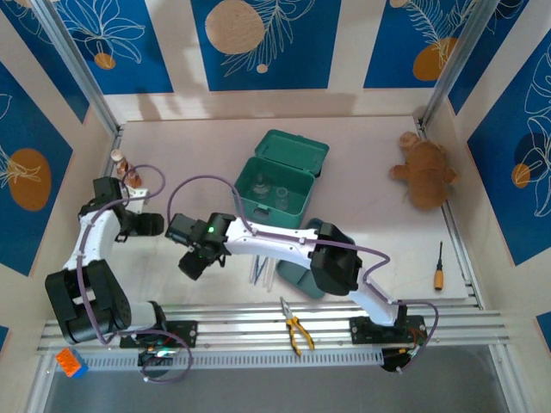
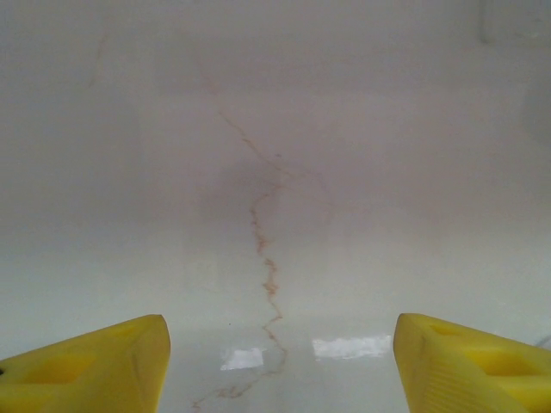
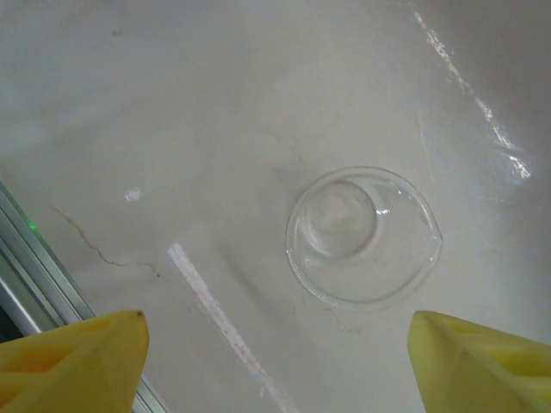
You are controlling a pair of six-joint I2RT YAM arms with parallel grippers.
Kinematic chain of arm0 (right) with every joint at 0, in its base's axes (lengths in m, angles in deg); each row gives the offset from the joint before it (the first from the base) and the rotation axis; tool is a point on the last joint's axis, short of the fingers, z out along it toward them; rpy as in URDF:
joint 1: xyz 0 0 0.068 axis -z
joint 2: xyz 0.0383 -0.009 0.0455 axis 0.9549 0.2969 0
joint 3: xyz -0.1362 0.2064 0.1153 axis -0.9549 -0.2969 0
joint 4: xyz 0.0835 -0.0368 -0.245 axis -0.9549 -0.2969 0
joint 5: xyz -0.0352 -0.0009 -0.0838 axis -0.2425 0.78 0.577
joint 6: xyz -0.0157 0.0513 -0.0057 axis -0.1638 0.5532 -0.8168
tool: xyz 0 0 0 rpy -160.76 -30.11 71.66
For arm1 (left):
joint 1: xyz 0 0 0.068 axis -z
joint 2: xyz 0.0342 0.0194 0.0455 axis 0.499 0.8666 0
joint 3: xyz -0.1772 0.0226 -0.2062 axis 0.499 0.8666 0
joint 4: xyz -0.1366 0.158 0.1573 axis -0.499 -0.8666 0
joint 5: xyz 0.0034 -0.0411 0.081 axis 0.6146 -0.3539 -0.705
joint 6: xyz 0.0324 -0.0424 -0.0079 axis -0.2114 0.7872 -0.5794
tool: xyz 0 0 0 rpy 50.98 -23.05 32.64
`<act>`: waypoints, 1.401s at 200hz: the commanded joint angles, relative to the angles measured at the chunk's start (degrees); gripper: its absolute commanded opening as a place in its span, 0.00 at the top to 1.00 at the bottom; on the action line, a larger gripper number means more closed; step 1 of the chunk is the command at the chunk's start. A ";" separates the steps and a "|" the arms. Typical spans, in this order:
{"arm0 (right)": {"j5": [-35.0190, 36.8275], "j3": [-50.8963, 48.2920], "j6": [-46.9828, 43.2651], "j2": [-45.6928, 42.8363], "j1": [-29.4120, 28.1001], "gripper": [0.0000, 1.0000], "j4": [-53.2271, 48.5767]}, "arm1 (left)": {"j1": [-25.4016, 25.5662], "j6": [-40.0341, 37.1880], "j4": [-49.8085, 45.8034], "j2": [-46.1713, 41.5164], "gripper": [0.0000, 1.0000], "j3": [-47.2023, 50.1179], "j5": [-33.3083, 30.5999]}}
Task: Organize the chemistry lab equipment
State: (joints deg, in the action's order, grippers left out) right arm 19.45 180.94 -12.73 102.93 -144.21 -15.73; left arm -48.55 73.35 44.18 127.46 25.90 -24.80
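A small clear glass flask stands on the pale table, seen from above in the right wrist view. My right gripper hovers over it, open, with the flask ahead of and between its yellow fingertips and untouched. In the top view that gripper hangs left of centre. Two more flasks sit inside an open green box. Slender clear tubes lie beside the right arm. My left gripper is open over bare table, near a pale rack at the left wall.
A teal container sits under the right arm. Yellow-handled pliers lie on the front rail. A screwdriver lies at the right edge, and a brown plush toy at the back right. Walls close in on three sides.
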 commanded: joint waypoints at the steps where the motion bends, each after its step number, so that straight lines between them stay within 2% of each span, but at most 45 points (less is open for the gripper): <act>1: -2.10 2.90 -1.44 2.10 0.54 0.20 -4.27 | -2.21 0.93 0.18 1.27 0.31 -1.72 2.06; 60: 0.95 7.02 -2.05 5.22 1.87 0.20 -7.14 | -2.32 0.70 1.32 0.48 0.31 -0.39 1.91; 131: -1.93 10.64 -2.75 8.71 2.58 0.21 -7.93 | -2.39 0.74 1.41 0.42 0.31 -0.03 2.33; 182: -0.92 13.51 -4.38 11.32 3.15 0.21 -8.72 | -2.37 0.69 1.59 0.41 0.31 0.38 2.33; 280: 1.71 14.61 -14.84 12.52 2.91 0.22 -8.64 | -2.39 0.65 1.69 0.46 0.31 0.65 2.51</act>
State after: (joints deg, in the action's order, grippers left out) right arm 20.17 194.32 -23.24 114.64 -141.22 -23.14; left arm -50.34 73.56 45.68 128.31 25.79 -23.66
